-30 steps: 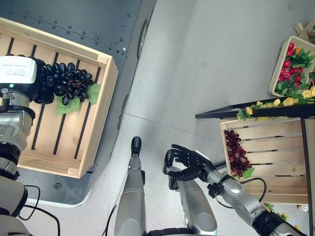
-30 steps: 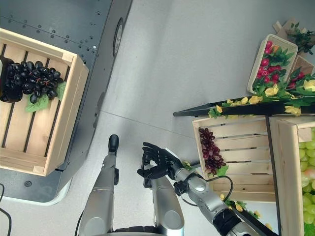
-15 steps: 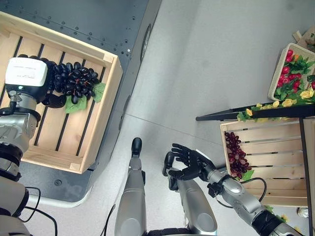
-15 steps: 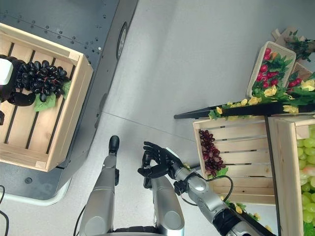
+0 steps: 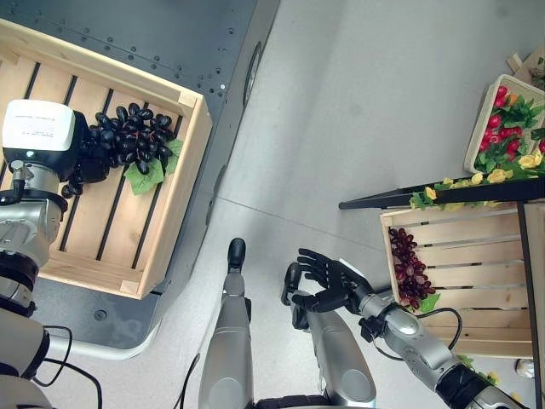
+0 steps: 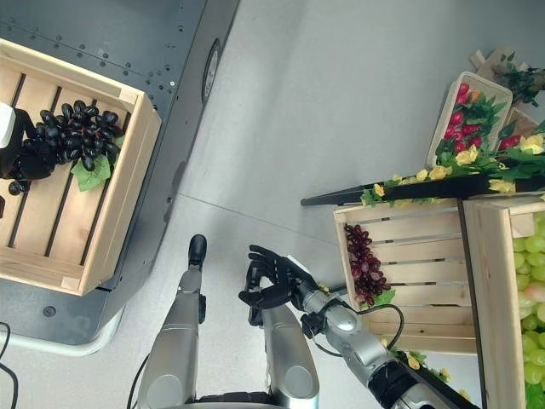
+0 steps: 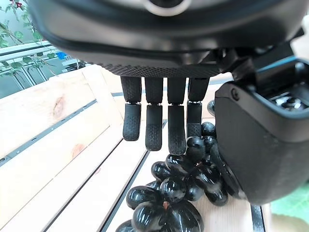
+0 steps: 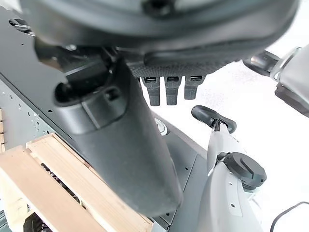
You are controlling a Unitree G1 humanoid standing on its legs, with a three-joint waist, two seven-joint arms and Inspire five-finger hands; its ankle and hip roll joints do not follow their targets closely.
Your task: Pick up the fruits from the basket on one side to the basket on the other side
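Two wooden crates show in the left eye view: the left crate (image 5: 183,183) sits on a dark platform (image 5: 170,38), and the right crate (image 5: 477,281) stands under a black shelf edge (image 5: 443,194) trimmed with yellow flowers. A bunch of black grapes (image 5: 128,145) with a green leaf lies in the left crate, and the left hand (image 5: 81,162) is at the bunch's near end, mostly hidden under its white-topped wrist. A bunch of red grapes (image 5: 409,268) lies against the right crate's left wall. The right hand (image 5: 328,285) hangs over the grey floor (image 5: 358,102), well apart from both crates, its fingers relaxed and parted, holding nothing. A woven basket of red fruit (image 5: 502,115) sits at the far right.

From the right eye view, green grapes (image 6: 532,298) fill another crate at the right edge.

Along the left wrist view, the fingers (image 7: 154,130) hang bent and side by side over the crate's slats, their tips just above the black grapes and not curled round them; the thumb's bulk is against the bunch.

Past the right wrist view's straight fingers (image 8: 174,89) lies the dark platform.
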